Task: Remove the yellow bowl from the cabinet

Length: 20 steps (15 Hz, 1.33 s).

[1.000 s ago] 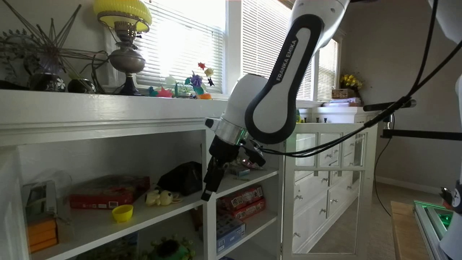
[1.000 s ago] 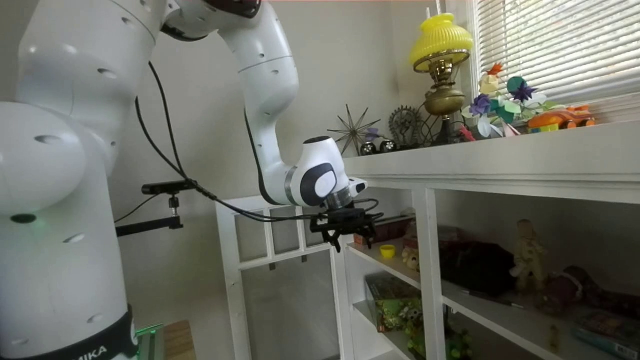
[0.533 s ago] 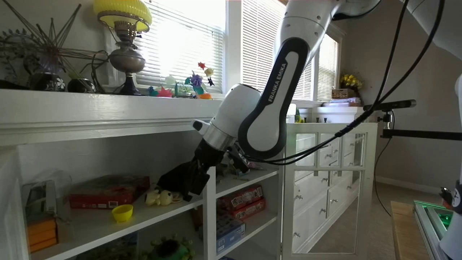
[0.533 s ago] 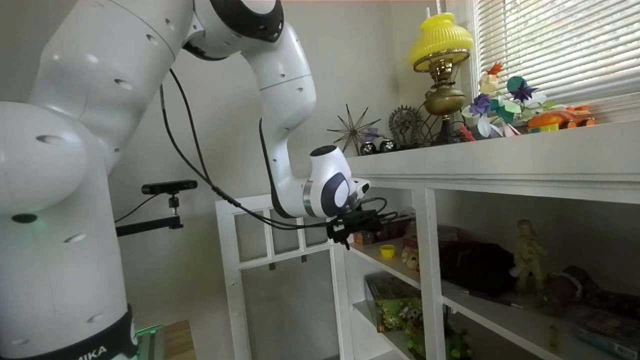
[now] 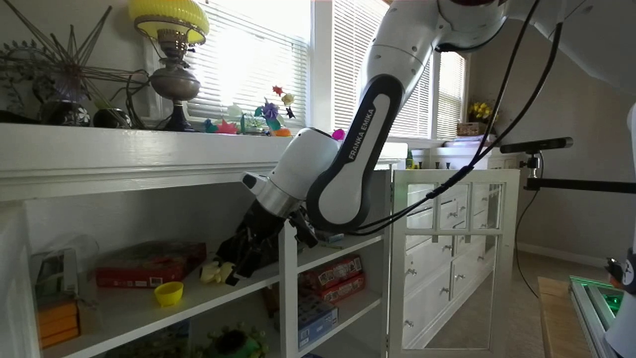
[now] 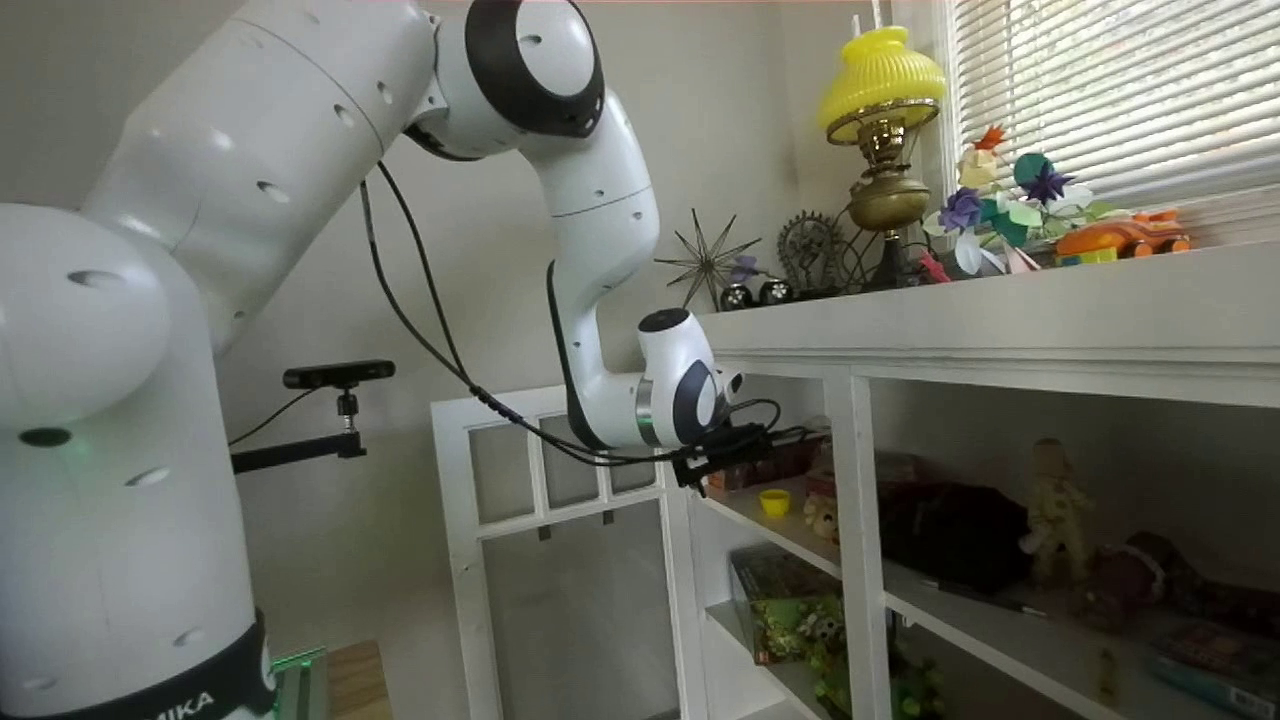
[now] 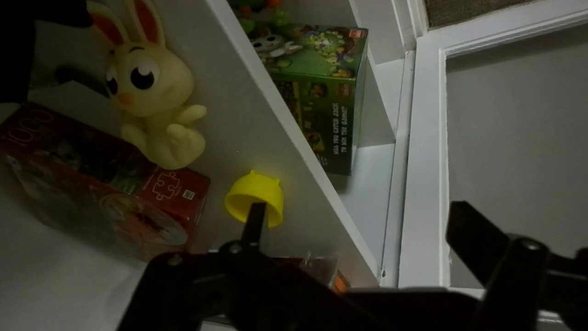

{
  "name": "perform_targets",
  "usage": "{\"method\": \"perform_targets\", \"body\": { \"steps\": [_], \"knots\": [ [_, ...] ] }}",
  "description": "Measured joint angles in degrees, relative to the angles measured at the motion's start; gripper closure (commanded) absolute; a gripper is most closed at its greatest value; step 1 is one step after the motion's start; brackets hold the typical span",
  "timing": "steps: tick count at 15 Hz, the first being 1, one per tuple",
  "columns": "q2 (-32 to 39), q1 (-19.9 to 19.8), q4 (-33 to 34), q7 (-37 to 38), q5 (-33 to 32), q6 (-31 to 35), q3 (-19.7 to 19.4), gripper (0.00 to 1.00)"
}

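The small yellow bowl (image 5: 169, 294) stands upright on the upper shelf of the white cabinet (image 5: 149, 155), near the shelf's front edge. It also shows in an exterior view (image 6: 774, 503) and in the wrist view (image 7: 262, 186). My gripper (image 5: 242, 271) is at the cabinet opening in front of the divider, above shelf level and apart from the bowl. In the wrist view the jaws (image 7: 358, 207) are wide apart with nothing between them. One finger overlaps the bowl's rim in that picture; the other lies over the cabinet door. In an exterior view the gripper (image 6: 697, 485) shows dark and small.
A pale rabbit figure (image 7: 158, 87) sits beside the bowl, with a red puzzle box (image 7: 179, 186) behind. The divider (image 5: 288, 298) stands close to my gripper. The glazed door (image 6: 580, 560) hangs open. A lamp (image 5: 175, 82) stands on the cabinet top.
My gripper has moved toward the bowl and into the cabinet opening, past the divider, and tilted more. The arm has reached forward. The bowl has not moved.
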Motion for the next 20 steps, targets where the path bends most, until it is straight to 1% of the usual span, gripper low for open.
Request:
{"method": "perform_targets", "body": {
  "steps": [3,5,7,14,16,20],
  "knots": [
    [2.42,-0.61,3.47,-0.53,-1.89,-0.73,0.11,0.00],
    [4.02,-1.50,5.61,-1.39,-2.31,-0.86,0.96,0.00],
    [5.20,-1.58,7.24,-1.44,-2.64,-0.86,1.00,0.00],
    [5.82,-1.54,7.95,-1.39,-2.88,-0.86,1.08,0.00],
    [6.05,-0.93,7.98,-1.39,-2.88,-0.81,0.26,0.00],
    [9.02,1.34,10.09,-1.42,-2.88,-0.19,-2.94,0.00]
  ]
}}
